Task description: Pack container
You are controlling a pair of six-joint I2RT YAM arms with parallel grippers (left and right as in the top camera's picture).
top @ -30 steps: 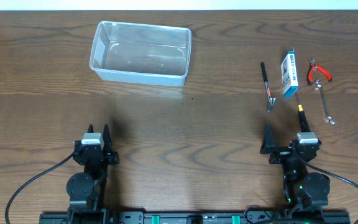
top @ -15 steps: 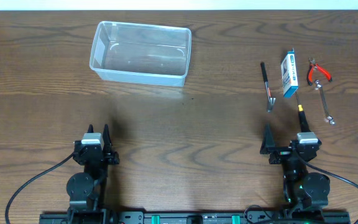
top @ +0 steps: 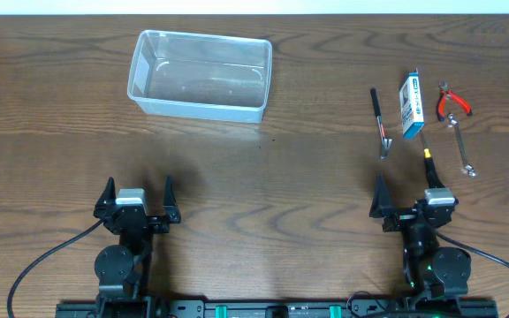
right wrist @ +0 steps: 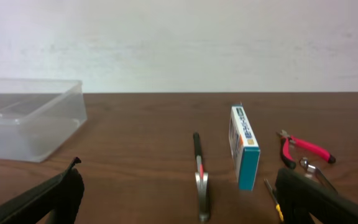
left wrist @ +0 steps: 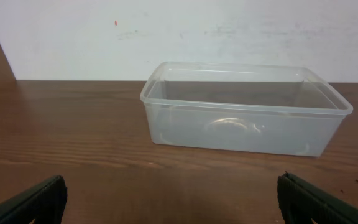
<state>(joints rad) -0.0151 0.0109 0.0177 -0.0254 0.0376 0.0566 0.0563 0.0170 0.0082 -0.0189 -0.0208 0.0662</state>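
The wooden table (top: 307, 194) carries one container (top: 200, 75), a clear rectangular tub that stands upright and open-topped at the far left, well apart from everything else. At the far right lie five small things: one slim black-handled tool with a metal end (top: 379, 119), one blue-and-white box (top: 411, 106) just beside it, one pair of red-handled pliers (top: 452, 101), one small metal wrench (top: 460, 146), and one thin shaft with a yellow band (top: 426, 146), whose near end is hidden by the right arm. There are two pincers, both at the near edge. The left gripper (top: 137, 192) has its fingers spread wide, holds nothing and touches nothing, and faces the tub. The right gripper (right wrist: 179, 183) also has its fingers far apart and empty in its wrist view, with the black-handled tool and the box ahead of the gap.
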